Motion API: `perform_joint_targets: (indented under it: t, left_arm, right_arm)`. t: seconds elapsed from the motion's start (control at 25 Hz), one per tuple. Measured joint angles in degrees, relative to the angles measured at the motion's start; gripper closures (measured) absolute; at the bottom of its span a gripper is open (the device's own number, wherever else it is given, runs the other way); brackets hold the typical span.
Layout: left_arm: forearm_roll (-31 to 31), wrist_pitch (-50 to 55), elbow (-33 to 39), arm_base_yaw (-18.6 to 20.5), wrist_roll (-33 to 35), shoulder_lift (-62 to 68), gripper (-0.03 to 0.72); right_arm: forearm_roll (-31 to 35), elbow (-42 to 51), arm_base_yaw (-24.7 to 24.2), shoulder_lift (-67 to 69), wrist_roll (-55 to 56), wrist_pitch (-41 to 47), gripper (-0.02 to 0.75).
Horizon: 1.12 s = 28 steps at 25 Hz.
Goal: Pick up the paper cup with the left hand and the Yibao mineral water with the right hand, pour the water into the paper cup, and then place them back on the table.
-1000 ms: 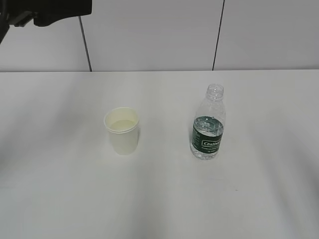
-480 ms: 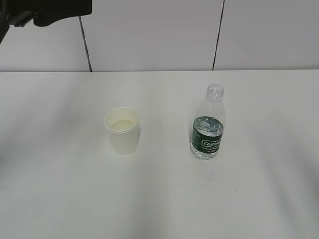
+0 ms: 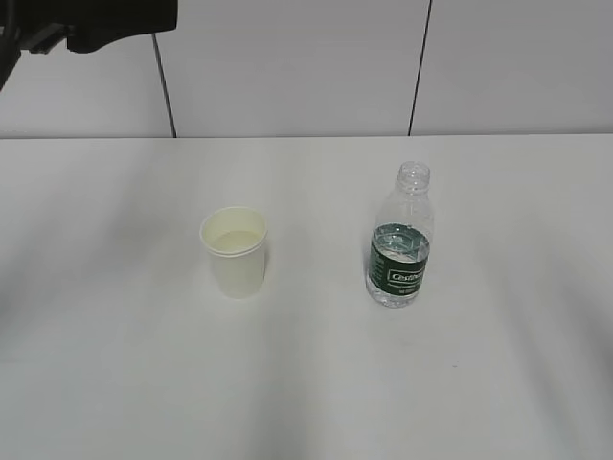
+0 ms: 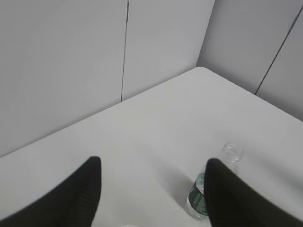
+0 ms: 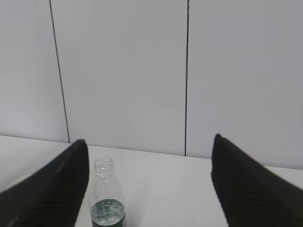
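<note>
Nothing has moved since the earlier frames — cup, bottle and the dark arm part at the top left corner of the exterior view sit exactly where they were. The paper cup (image 3: 234,252) stands upright on the white surface (image 3: 115,383), left of centre, with only its pale, empty inside showing within its rim. Well apart to its right stands the Yibao mineral water (image 3: 399,237), upright and capless, its dark green label band facing the camera and the water (image 3: 398,241) reaching to about the top of that band. The exterior view shows neither pincer, only a black piece of arm (image 3: 91,21) high at the far left, above the surface and clear of both things. The left wrist view looks down from above: the left pincer (image 4: 151,194) has its two black fingers (image 4: 80,198) spread wide with nothing between them, and the bottle (image 4: 208,189) appears beyond the right-hand finger, partly hidden by it; the cup is hardly visible here, at most a pale sliver at the bottom edge. The right wrist view looks level toward the grey panelled wall (image 5: 123,71) — the right pincer (image 5: 149,182) is also spread wide and holds nothing. The bottle (image 5: 108,198) stands just inside its left finger, untouched, and a bit of the cup's rim (image 5: 16,181) peeks out at the far left.
</note>
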Motion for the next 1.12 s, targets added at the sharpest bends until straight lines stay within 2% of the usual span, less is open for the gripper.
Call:
perform_joint_targets:
  t: [0.2,0.32,0.6,0.84,0.96,1.12]
  left_arm:
    - [-0.21,-0.07,-0.01,0.0,0.0,2.55,0.223]
    - [-6.1,-0.07,-0.01,0.0,1.76,2.85,0.223]
    - [-30.96,1.98,-0.01,0.0,14.93,2.85,0.223]
    - [-55.69,8.0,-0.01,0.0,27.73,2.85,0.226]
    - [-64.79,12.63,-0.01,0.0,34.0,2.85,0.23]
    - [-75.54,22.19,-0.01,0.0,46.64,2.85,0.231]
  right_arm:
    - [0.0,0.0,0.0,0.0,0.0,0.0,0.146]
    - [0.0,0.0,0.0,0.0,0.0,0.0,0.146]
    - [0.0,0.0,0.0,0.0,0.0,0.0,0.146]
    - [0.0,0.0,0.0,0.0,0.0,0.0,0.146]
    - [0.0,0.0,0.0,0.0,0.0,0.0,0.146]
    - [0.0,0.0,0.0,0.0,0.0,0.0,0.146]
